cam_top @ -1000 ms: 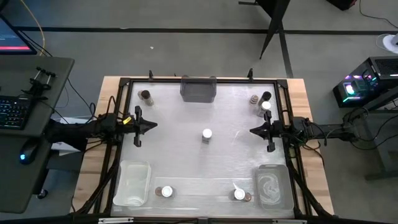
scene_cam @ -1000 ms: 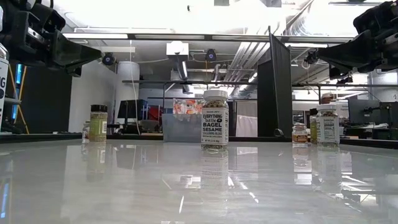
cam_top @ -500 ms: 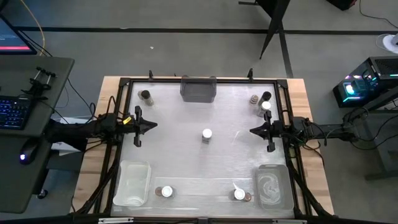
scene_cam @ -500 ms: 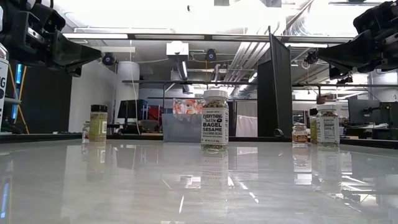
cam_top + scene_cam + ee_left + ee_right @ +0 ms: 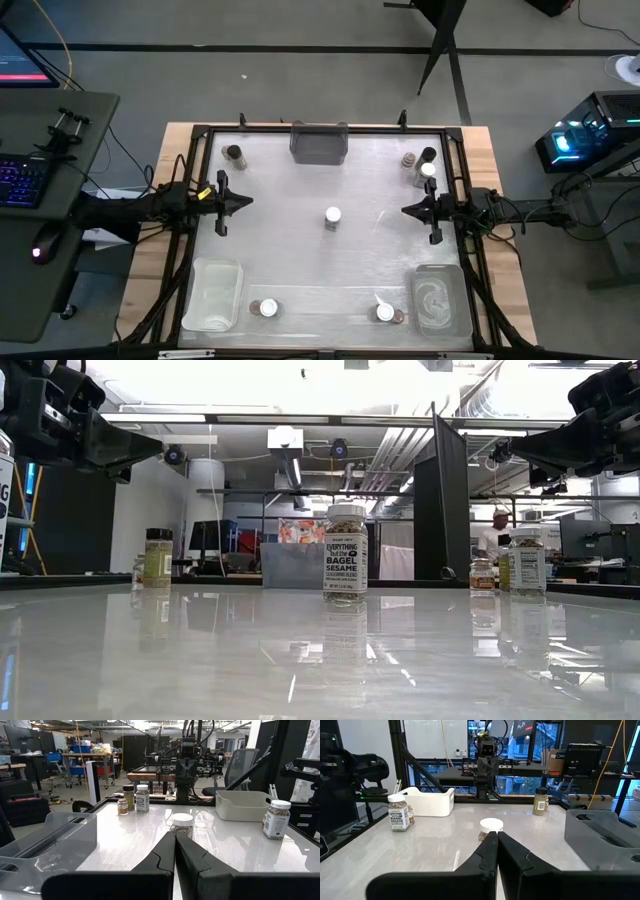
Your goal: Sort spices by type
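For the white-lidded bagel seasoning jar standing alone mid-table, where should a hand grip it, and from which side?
Grip the bagel seasoning jar around its square-sided body just under the white lid, fingers on opposite sides. It stands upright with nothing close by, so a level approach should work from either side. The left hand and right hand both face it, shut; whichever goes must open first.

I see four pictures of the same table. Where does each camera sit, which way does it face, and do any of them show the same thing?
High view: above the table, looking straight down; both arms show, left gripper and right gripper at opposite sides.
Low view: at table-top height, looking level at the centre jar; both arms' dark ends show in the top corners.
Left wrist view: on the left arm, facing across the table; its own shut fingers show.
Right wrist view: likewise, from the opposite side.
Shared: all four show the centre jar.
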Motion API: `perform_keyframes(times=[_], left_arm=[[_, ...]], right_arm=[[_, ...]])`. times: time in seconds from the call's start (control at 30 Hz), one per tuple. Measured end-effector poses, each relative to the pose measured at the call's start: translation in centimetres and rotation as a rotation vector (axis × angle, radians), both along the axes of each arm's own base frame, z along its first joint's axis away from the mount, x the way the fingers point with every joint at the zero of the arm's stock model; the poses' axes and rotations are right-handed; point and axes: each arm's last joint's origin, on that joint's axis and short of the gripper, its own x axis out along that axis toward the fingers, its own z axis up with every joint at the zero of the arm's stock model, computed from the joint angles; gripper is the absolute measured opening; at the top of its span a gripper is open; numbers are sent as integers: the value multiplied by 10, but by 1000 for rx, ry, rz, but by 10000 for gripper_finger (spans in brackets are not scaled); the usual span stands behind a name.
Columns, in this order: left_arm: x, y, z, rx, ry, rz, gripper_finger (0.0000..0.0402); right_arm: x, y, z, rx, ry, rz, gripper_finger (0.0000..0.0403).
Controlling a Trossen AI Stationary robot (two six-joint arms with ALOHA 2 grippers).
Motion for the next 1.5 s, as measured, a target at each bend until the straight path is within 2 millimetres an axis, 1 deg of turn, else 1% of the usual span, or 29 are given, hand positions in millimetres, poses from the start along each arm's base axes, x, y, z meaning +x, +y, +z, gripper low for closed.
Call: perform_keyframes(times=[0.97,1.0,1.03,1.1,1.17,1.23,1.27,1.3,1.37,1.43,1.5], left_arm=[[0,0,0,0,0,0,0],[0,0,0,0,0,0,0],[0,0,0,0,0,0,0],[0,0,0,0,0,0,0],[0,0,0,0,0,0,0],[0,0,0,0,0,0,0],[0,0,0,0,0,0,0],[0,0,0,0,0,0,0],[0,0,0,0,0,0,0],[0,0,0,0,0,-1,0],[0,0,0,0,0,-1,0]], right_arm=[[0,0,1,1,-13,-4,1],[0,0,4,27,-46,-8,1],[-1,0,11,96,-114,-3,1],[-5,-1,30,300,-322,13,1],[-16,-5,51,475,-580,-10,1],[-28,-10,66,597,-807,-81,1],[-33,-11,70,624,-871,-121,1],[-35,-13,75,633,-895,-157,1],[-35,-13,88,613,-838,-196,1],[-29,-14,103,580,-658,-258,1],[-24,-17,116,577,-434,-380,1]])
